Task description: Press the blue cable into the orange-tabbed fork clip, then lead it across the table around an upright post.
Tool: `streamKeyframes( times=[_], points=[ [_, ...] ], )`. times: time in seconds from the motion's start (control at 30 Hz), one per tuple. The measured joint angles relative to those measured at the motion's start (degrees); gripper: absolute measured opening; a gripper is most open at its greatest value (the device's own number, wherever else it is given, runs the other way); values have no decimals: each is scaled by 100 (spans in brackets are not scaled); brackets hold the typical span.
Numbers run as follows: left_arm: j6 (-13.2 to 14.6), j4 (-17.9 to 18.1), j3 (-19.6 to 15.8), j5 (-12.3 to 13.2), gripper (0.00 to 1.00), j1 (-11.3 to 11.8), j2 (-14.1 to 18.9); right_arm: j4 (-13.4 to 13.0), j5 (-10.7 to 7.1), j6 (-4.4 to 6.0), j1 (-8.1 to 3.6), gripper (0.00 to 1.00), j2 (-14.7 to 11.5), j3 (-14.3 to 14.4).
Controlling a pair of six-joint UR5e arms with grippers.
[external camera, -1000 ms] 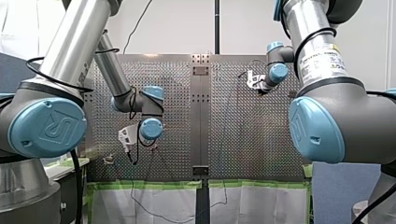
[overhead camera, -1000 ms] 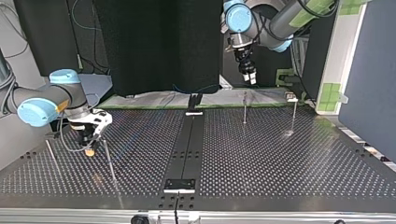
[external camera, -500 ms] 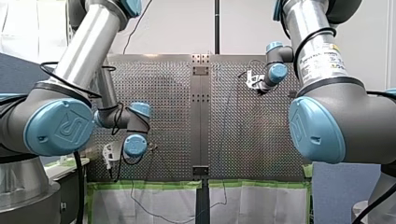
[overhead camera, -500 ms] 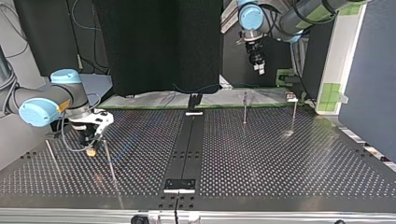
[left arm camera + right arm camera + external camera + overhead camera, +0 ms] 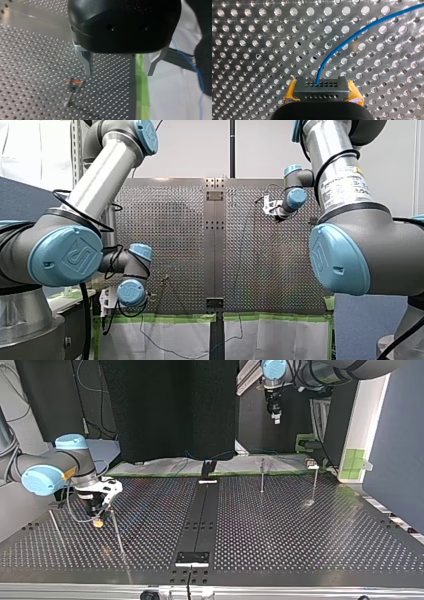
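Near the taped edge of the perforated metal tabletop (image 5: pixel 37 62): clip unfed.
My left arm's metal fingers (image 5: pixel 87 61) hang spread above the orange-tabbed fork clip (image 5: pixel 73 81); far beyond, my right arm's yellow-padded fingers (image 5: pixel 291 92) clamp the metal block on the thin blue cable (image 5: pixel 337 53), whose slack may snag.

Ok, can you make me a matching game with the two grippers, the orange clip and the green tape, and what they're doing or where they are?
Things:
1. my left gripper
2. my right gripper
3. orange-tabbed clip
4. green tape

Places and states:
A. stands on the perforated table
B. fingers open, holding nothing
C. runs along the table's edge
D. fingers shut on the metal block on the blue cable

Pairs: 1-B, 2-D, 3-A, 4-C.
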Motion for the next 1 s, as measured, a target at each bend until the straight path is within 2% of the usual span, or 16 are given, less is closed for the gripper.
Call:
streamKeyframes(
  times=[0.2,0.43,0.8,1.0],
  points=[
    [19,223,-133,290,100,2,-289,0,6,0,11,0,0,0],
    [56,-25,166,647,100,-5,-436,0,28,-21,32,0,0,1],
    [186,-508,652,1134,100,-13,-348,8,88,-59,69,0,0,2],
    [51,-778,921,1403,100,30,-103,9,107,-69,83,0,0,1]
  ],
)
